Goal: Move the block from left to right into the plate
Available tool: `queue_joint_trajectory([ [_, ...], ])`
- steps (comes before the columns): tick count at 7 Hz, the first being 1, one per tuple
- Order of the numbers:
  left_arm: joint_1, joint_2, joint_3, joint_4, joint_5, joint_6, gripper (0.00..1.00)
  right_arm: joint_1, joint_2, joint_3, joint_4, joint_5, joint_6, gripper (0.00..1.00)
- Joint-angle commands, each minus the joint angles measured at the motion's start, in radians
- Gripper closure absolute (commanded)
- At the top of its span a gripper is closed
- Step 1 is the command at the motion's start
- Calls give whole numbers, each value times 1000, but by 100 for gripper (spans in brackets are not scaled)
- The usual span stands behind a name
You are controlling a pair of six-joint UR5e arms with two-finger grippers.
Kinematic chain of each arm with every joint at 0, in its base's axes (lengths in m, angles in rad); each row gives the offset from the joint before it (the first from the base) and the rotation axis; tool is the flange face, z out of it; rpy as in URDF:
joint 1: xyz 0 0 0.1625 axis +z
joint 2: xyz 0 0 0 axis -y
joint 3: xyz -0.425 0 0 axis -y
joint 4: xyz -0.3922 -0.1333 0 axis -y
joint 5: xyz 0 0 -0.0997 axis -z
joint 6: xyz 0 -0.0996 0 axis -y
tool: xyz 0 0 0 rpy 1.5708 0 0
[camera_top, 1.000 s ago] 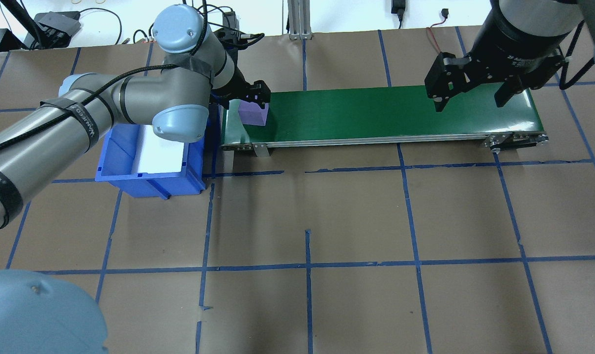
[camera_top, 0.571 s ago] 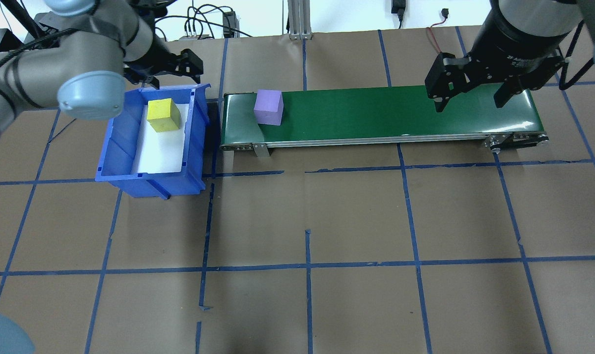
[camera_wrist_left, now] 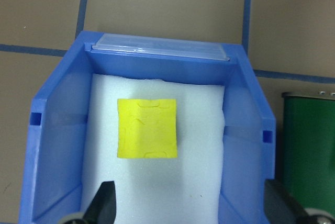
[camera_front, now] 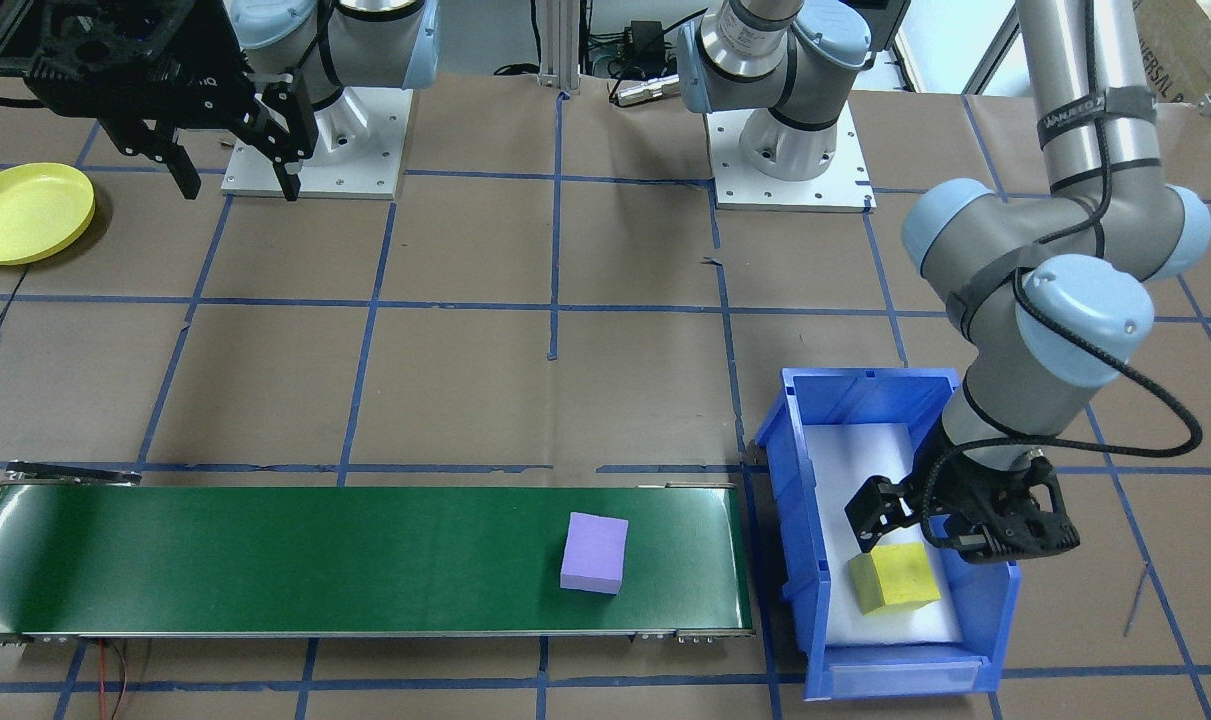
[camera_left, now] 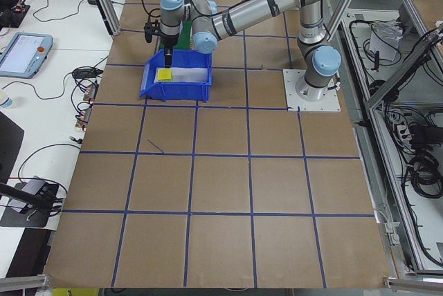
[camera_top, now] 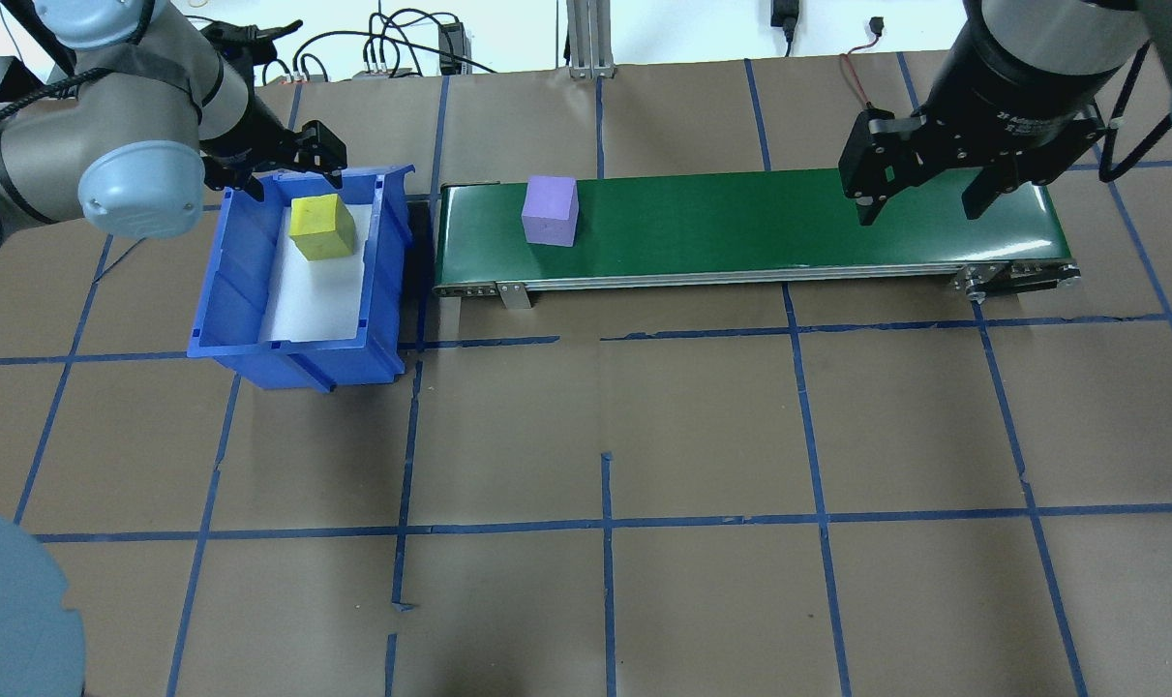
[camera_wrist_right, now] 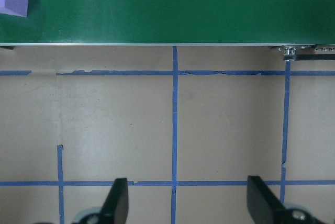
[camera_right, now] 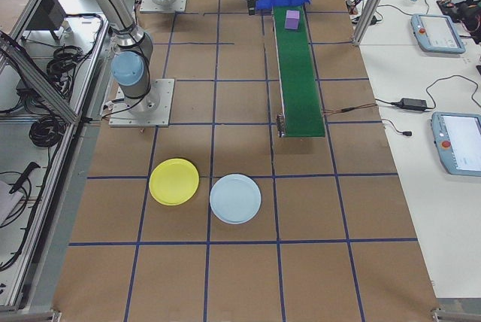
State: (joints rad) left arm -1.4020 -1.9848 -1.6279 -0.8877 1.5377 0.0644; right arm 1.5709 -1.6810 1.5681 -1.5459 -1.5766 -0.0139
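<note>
The purple block [camera_top: 550, 210] rides the green conveyor belt [camera_top: 789, 218] near its bin end, the yellow plate [camera_front: 27, 212] well apart on the table. The left gripper [camera_top: 274, 162] hangs spread and empty over the blue bin [camera_top: 247, 290] (a yellow block [camera_top: 321, 227] lies inside). The right gripper [camera_top: 919, 189] waits spread, empty, above the bare table beside the belt.

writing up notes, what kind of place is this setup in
Most likely a robotics lab or test cell: a taped-grid table with a small green conveyor, aluminium framing around it, and teach pendants on side benches.
</note>
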Motion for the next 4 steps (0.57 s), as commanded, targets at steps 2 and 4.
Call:
queue_joint_trajectory([
  [2, 24, -74, 8, 45, 4, 9, 0, 1, 0, 1, 1, 1, 0, 0],
  [4, 24, -146, 51, 50, 4, 9, 0, -5, 4, 1, -5, 4, -7, 0],
])
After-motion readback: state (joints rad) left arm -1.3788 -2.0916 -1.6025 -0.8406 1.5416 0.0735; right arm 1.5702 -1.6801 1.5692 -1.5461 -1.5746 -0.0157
